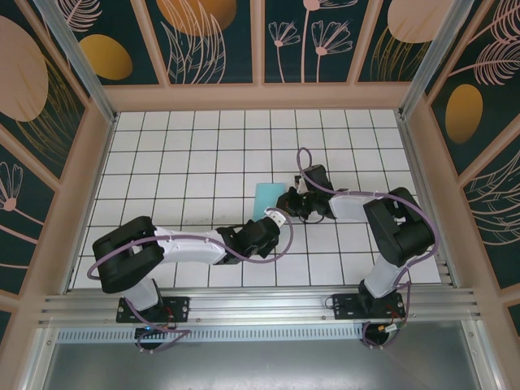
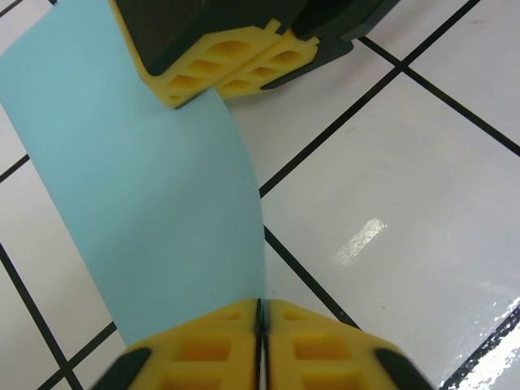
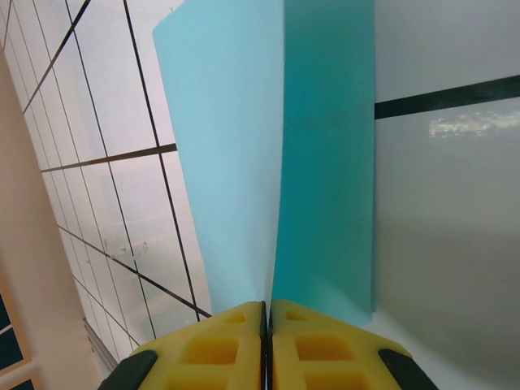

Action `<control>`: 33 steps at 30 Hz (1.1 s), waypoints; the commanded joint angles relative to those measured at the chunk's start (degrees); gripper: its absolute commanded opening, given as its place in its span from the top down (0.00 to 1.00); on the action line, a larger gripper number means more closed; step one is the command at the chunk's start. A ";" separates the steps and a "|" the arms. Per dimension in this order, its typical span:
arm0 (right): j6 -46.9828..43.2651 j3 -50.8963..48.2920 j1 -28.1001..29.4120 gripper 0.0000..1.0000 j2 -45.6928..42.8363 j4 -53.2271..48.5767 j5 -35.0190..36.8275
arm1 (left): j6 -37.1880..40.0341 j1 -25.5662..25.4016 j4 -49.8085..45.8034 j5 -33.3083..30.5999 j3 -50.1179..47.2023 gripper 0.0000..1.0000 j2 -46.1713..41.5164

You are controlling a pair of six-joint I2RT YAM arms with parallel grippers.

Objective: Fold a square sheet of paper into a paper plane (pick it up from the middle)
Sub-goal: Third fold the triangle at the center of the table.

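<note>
The thin, light turquoise-blue square sheet of paper (image 1: 265, 200) showed from overhead as a narrow strip just left of the two claws, which met at its near right side. That view was too small to tell how either claw stood. The left wrist camera settled it for the left claw (image 2: 260, 313). Its yellow ribbed pads (image 2: 203, 349) were pressed together on the near edge of the sheet (image 2: 154, 211), which bowed away from them to the right claw (image 2: 236, 65), itself closed on the right side. The right wrist camera showed a crease the other views did not. A paler flap lay to the left of the right claw (image 3: 266, 317) and a deeper teal face to its right, meeting in a line that ran straight out from the seam of its clamped yellow pads (image 3: 211, 349). Beneath both claws lay the glossy white tiled table with black grid lines (image 1: 179, 162).
</note>
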 commanded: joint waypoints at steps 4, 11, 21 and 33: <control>-2.66 1.96 -0.12 0.84 0.51 -2.60 0.86 | 1.33 -0.12 -0.12 -1.94 0.21 1.00 -2.47; -5.55 2.71 -1.89 0.70 -3.78 -7.22 3.07 | 2.83 -0.15 -0.39 -0.69 0.64 1.00 -2.14; -9.73 7.22 -4.03 0.80 -5.37 -8.80 2.48 | 3.00 -0.09 -1.14 3.83 1.88 1.00 -1.37; -19.71 20.74 0.05 0.88 12.03 -17.88 2.41 | 2.27 2.65 -2.34 10.25 3.44 1.00 -0.83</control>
